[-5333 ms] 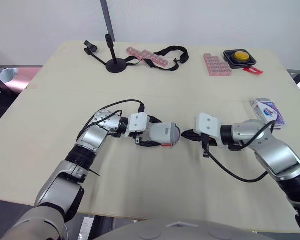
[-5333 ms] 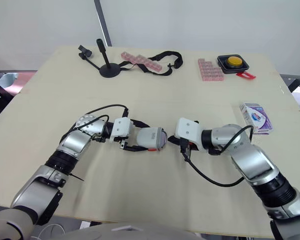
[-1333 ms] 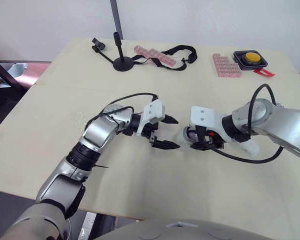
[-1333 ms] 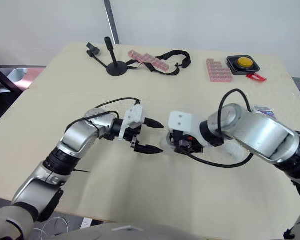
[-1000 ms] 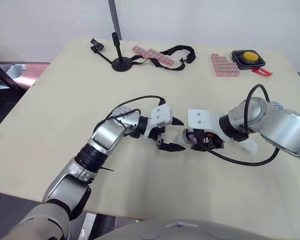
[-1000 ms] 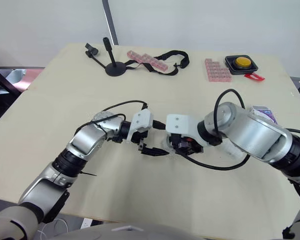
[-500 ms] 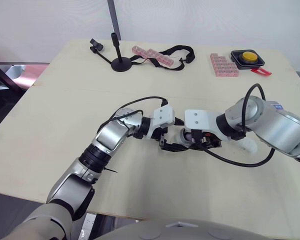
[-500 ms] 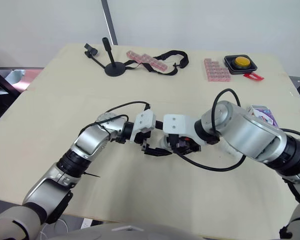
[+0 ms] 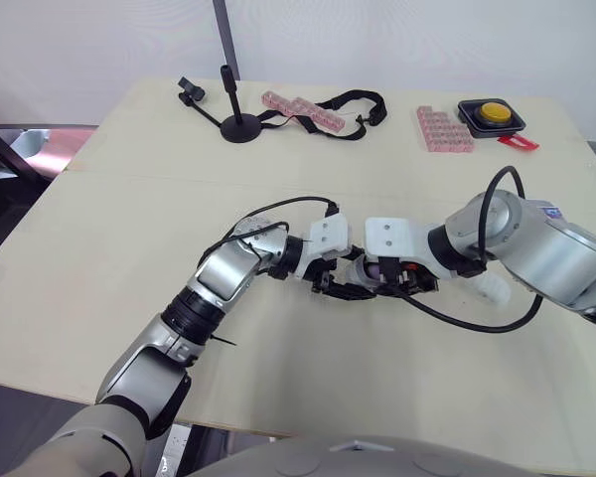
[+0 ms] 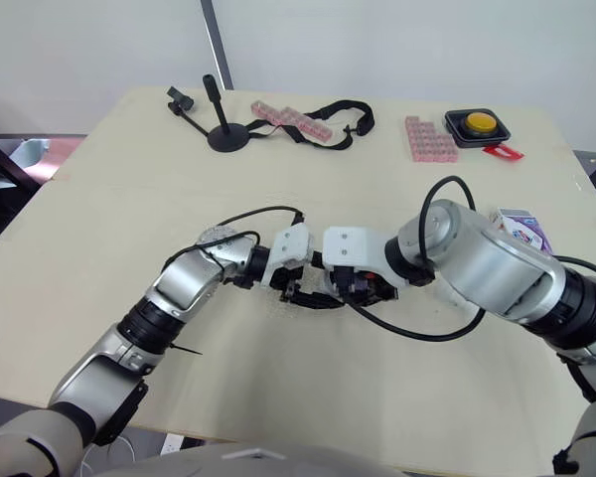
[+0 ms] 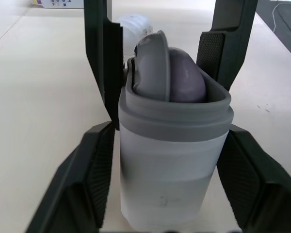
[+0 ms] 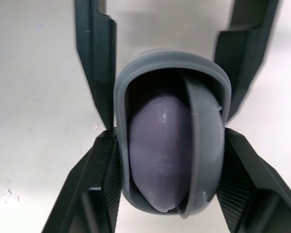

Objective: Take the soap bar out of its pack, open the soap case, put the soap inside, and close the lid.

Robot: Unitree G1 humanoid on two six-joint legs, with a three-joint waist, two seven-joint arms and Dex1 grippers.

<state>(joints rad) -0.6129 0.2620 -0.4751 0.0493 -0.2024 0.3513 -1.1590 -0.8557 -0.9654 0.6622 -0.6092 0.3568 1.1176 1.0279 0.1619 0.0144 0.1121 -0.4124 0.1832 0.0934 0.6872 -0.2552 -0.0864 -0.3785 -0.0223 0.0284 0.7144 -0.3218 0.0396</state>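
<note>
The soap case [image 9: 366, 270], white below with a grey rim, is held just above the middle of the table between both grippers. The purple soap bar [image 11: 186, 80] sits inside it. Its grey lid [image 11: 153, 68] stands tilted in the opening beside the soap. My right gripper [image 12: 169, 136] is shut on the case's sides from the right. From the left, my left gripper [image 11: 169, 133] has its fingers [image 11: 94, 179] against the case body. The soap pack [image 10: 521, 227] lies at the table's right edge.
A phone stand [image 9: 240, 127], a black strap with pink pieces [image 9: 323, 104], a pink organiser [image 9: 444, 129] and a yellow button [image 9: 492, 114] line the far edge. A white rounded object [image 9: 492, 290] lies by my right arm.
My left gripper moved right to the case and its wide-open fingers came in around it. The right gripper kept hold of the case and barely moved.
</note>
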